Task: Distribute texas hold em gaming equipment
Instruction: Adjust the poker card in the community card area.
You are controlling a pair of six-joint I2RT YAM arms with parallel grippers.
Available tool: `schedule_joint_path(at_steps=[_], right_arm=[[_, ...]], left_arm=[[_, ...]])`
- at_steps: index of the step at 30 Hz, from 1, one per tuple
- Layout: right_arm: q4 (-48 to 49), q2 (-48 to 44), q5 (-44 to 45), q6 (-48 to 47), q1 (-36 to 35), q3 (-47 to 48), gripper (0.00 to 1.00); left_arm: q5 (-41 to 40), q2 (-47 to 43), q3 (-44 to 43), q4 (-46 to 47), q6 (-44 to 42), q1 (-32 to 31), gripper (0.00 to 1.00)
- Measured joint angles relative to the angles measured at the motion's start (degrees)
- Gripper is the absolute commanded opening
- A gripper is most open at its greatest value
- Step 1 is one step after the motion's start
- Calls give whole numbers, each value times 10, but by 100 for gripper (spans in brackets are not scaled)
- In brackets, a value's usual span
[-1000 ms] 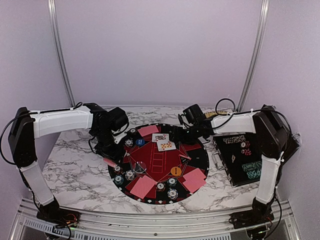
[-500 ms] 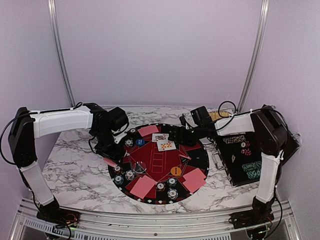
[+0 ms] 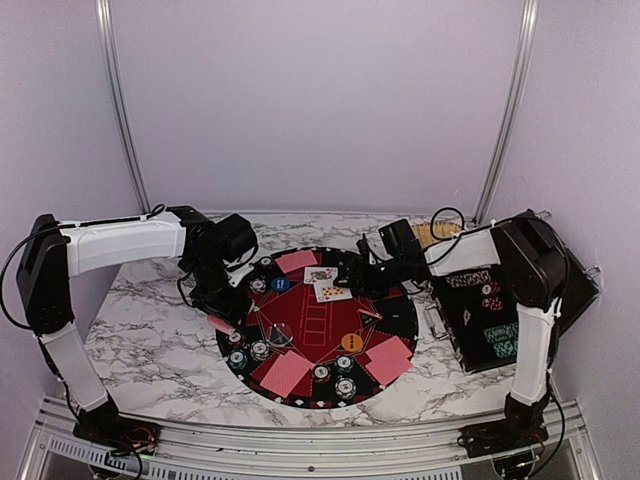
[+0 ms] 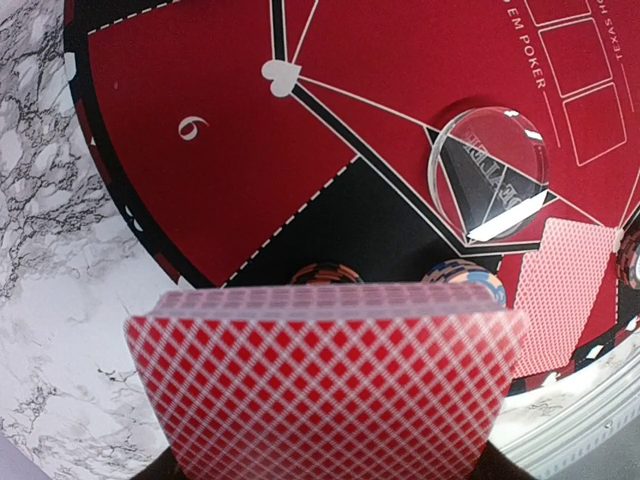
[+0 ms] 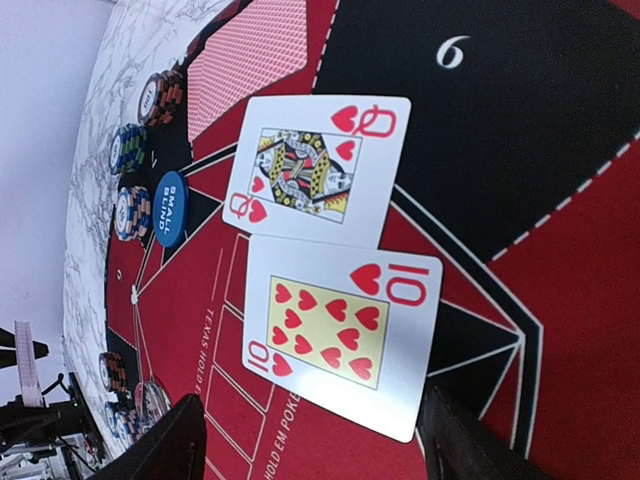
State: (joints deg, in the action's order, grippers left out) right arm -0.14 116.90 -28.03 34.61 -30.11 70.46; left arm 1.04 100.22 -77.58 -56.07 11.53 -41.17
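Over on the left, the left gripper [image 3: 216,308] is clamped on the deck [image 4: 325,385], red backs up, hanging just above the near-left rim of the mat [image 4: 200,170]. From its wrist view the deck looks squared up but not perfectly; the top edges fan a little. I'd call that block light and slick. The cards will shear over each other if the squeeze is off-centre, so the hold belongs across the middle of the long edges, as it seems to be now.

Past the deck sit two chip stacks [image 4: 325,272] and the clear button [image 4: 488,172], flat on the mat. Chips are stiff and fairly heavy for their size, and a stack will likely topple if nudged from the side. It is better taken around its rim from above.

In the middle, the queen [image 5: 318,170] and the ten [image 5: 340,335] lie face up, the ten overlapping the queen's lower edge. A blue button [image 5: 170,208] and more chips [image 5: 133,213] lie beyond them. Single cards are thin, bendy and flush to the mat, so I'd guess there is no edge to pinch without sliding one first.

The right gripper [image 3: 350,276] hovers low over those two cards, fingers [image 5: 170,450] spread wide, nothing between them.

Far right, the case [image 3: 485,320] lies open beside the mat.
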Motion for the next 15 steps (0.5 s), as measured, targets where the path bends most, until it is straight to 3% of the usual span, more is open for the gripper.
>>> schedule_joint_path(at_steps=[15], right_arm=[[47, 18, -3, 30, -32, 2, 72]], left_arm=[[3, 0, 0, 2, -1, 0, 33]])
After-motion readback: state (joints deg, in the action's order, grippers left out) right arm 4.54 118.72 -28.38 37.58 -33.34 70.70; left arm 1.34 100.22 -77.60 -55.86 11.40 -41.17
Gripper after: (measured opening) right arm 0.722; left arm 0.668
